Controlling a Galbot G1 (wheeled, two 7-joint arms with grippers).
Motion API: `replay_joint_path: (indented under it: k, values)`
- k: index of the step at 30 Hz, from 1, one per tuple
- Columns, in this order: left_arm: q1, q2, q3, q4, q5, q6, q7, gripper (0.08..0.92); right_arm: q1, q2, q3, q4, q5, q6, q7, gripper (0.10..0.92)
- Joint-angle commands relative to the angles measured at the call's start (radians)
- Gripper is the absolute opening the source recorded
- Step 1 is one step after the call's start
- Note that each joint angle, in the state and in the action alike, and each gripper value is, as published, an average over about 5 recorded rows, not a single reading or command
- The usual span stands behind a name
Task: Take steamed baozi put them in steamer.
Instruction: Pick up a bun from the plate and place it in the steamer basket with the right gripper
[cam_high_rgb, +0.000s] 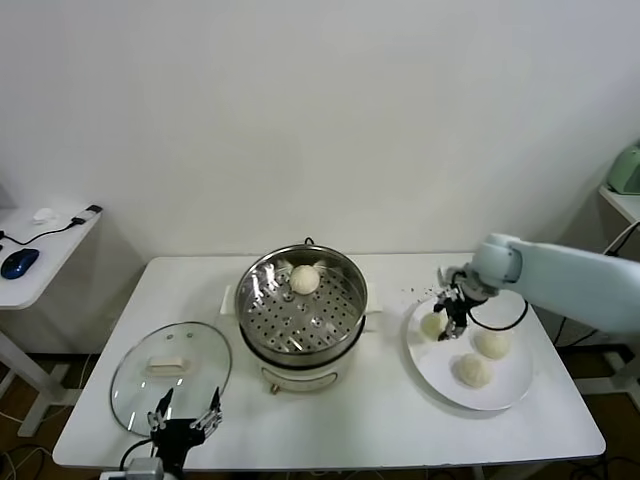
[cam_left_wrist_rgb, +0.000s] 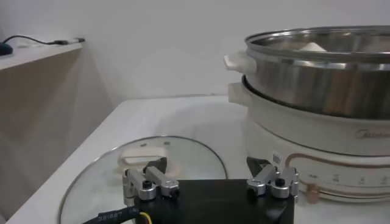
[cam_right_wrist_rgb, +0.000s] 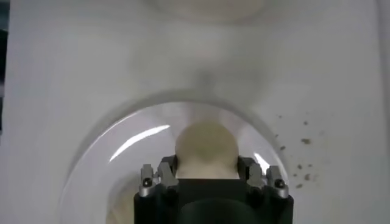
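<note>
- Right gripper (cam_high_rgb: 446, 322) is over the left part of the white plate (cam_high_rgb: 515, 385), at the right of the table (cam_high_rgb: 380, 420). Its fingers are closed on one bun (cam_right_wrist_rgb: 205, 148); the right wrist view shows the bun pinched between the two finger pads.
- Two more buns remain on the plate: one (cam_high_rgb: 492, 343) to the right of the gripper, one (cam_high_rgb: 472, 370) nearer the front edge. Both sit close to the held bun but apart from it.
- A fourth bun (cam_high_rgb: 305, 279) already lies on the perforated floor of the steamer (cam_high_rgb: 262, 300), toward its far side. The steamer stands mid-table, left of the plate.
- Left gripper (cam_high_rgb: 186, 415) is parked at the near edge beside the glass lid (cam_high_rgb: 135, 385), fingers spread wide, holding nothing.
- Risk: the dough looks soft. A hard squeeze could dent or tear it; a light one could let it slip during the lift.
- Risk: the steamer's rim stands high. A low carry to the left could knock the bun against the wall.
- Risk: a drop too far back could land on the bun already inside; the near part of the basket is free.
</note>
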Motion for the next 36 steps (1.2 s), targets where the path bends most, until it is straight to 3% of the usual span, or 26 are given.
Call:
replay_joint_path:
  k: [1,7,12,23,36]
  values:
    - [0.001,0.001,0.001,-0.001,0.001,0.001,0.0,0.823,0.477,0.108,-0.171,0.122,0.272,0.004,-0.084,0.636]
    - [-0.002,0.01,0.006,-0.008,0.0,0.008,0.0,0.823,0.499,0.272,-0.089,0.199,0.48,-0.087,-0.005,0.636]
    - [-0.006,0.019,0.004,-0.021,-0.007,0.015,0.001,0.823,0.373,0.438,-0.017,0.165,0.559,-0.16,0.076,0.636]
    - [-0.018,0.015,0.006,-0.042,-0.008,0.03,0.005,0.823,0.023,0.708,0.035,-0.178,0.468,-0.189,0.142,0.636]
    - [-0.014,0.017,0.02,-0.039,-0.004,0.033,0.006,0.823,-0.092,0.767,0.033,-0.296,0.39,-0.179,0.145,0.636]
